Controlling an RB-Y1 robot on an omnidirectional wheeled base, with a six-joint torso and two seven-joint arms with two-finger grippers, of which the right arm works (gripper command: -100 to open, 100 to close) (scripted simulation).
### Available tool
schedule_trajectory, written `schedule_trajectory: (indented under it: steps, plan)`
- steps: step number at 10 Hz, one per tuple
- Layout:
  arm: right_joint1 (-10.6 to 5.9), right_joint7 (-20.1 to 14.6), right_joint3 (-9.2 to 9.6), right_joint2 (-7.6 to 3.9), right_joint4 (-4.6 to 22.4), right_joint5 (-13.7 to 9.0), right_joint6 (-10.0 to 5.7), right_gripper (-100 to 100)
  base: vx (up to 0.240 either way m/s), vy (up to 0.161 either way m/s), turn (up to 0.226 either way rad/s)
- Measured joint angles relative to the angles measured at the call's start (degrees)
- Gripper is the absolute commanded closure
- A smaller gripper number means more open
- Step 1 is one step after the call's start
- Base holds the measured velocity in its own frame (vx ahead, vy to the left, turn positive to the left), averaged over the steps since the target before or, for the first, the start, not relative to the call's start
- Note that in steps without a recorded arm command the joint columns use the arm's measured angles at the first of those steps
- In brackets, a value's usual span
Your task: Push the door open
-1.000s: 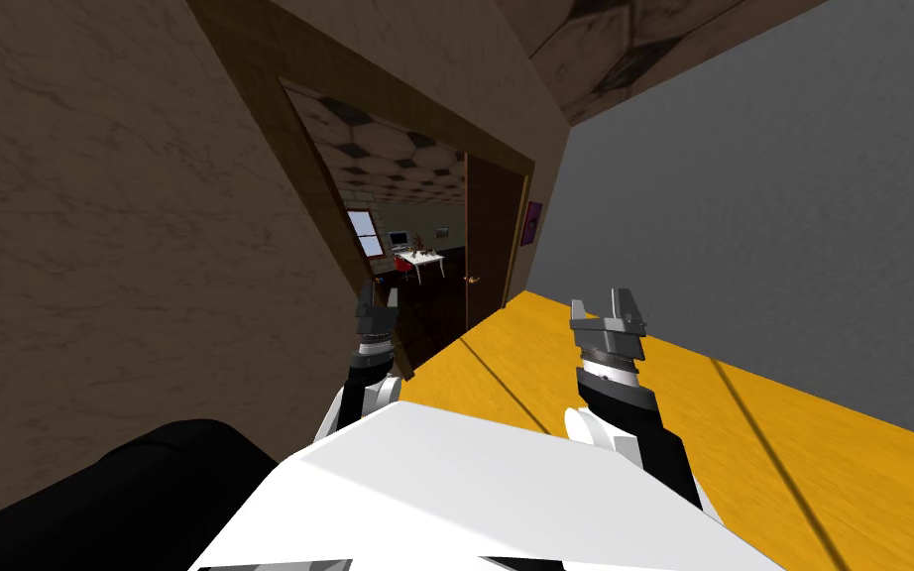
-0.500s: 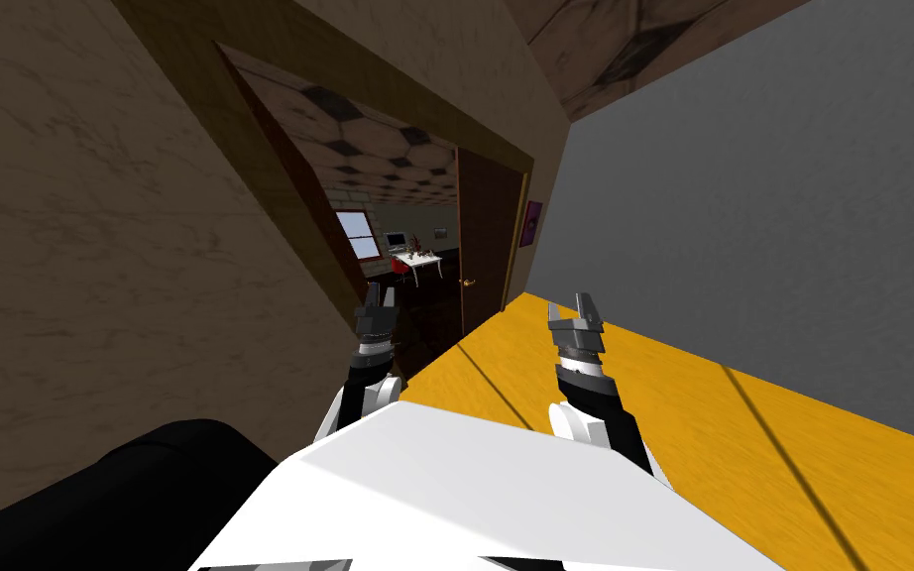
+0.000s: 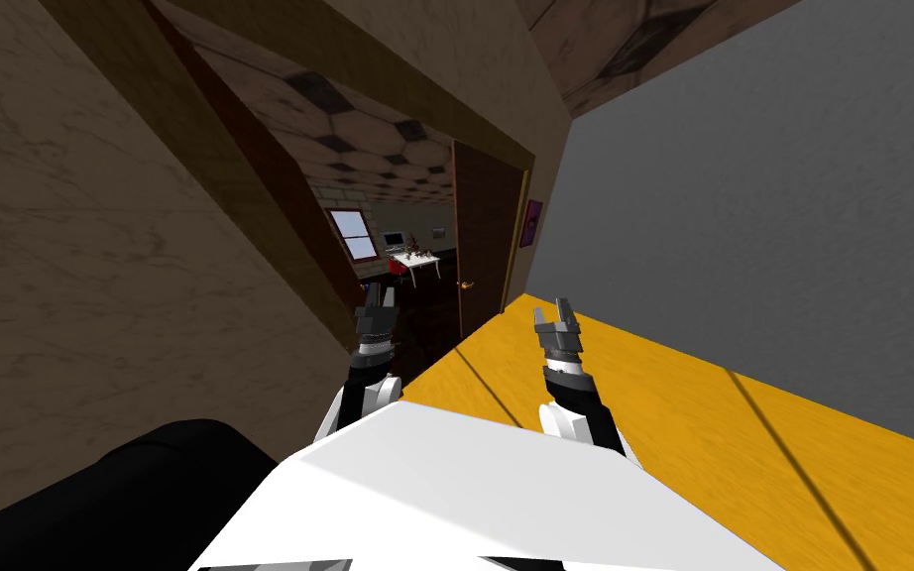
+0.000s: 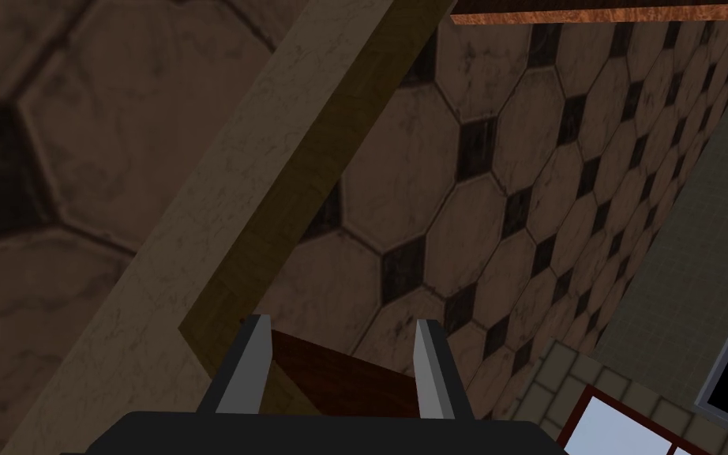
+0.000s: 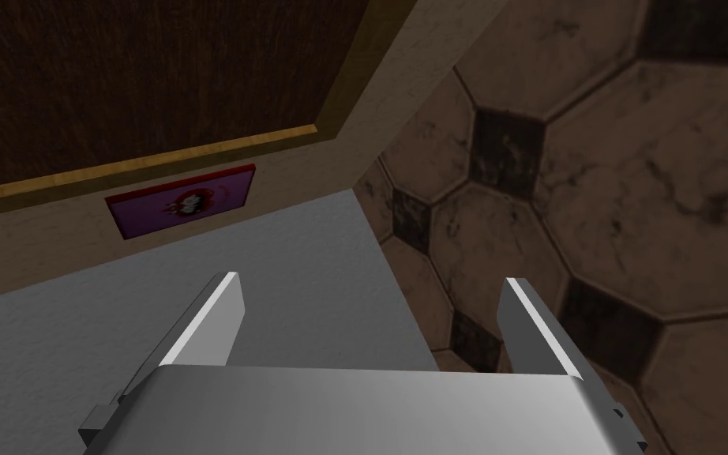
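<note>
The dark brown door [image 3: 485,223] stands swung inward at the right side of the doorway, its small brass handle [image 3: 467,285] facing the gap. A wooden frame [image 3: 247,188] borders the opening. My left gripper [image 3: 376,295] is open at the foot of the frame's left post. In the left wrist view the left gripper [image 4: 340,336] is open and holds nothing; a reddish-brown door edge [image 4: 339,379] and the frame [image 4: 315,197] lie beyond it. My right gripper [image 3: 553,315] is open over the orange floor, short of the door. In the right wrist view the right gripper [image 5: 370,292] points at the corner of the grey wall and the ceiling.
A grey wall [image 3: 762,228] runs along my right, and a purple picture [image 3: 533,221] hangs beside the door. A marbled brown wall [image 3: 98,278] closes my left. Through the doorway a white table [image 3: 417,260], a red chair and a window [image 3: 353,230] show.
I have moved toward the doorway, so the frame's left post has slid left and looks larger. My right gripper has shifted left, toward the door. The left gripper holds its place.
</note>
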Motion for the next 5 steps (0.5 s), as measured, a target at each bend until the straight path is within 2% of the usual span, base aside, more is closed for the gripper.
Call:
schedule_trajectory:
  steps: [2,4,5]
  plan:
    - [-0.86,-0.2,1.14,-0.51,2.3,0.0,-0.65,-100,0.135,-0.033,-0.019]
    - [-1.64,-0.3,2.92,-1.00,5.3,0.1,-1.78,-100,0.155,-0.020,-0.025]
    - [-2.36,-0.4,3.84,-1.19,6.7,0.1,-1.85,-100,0.152,-0.026,-0.016]
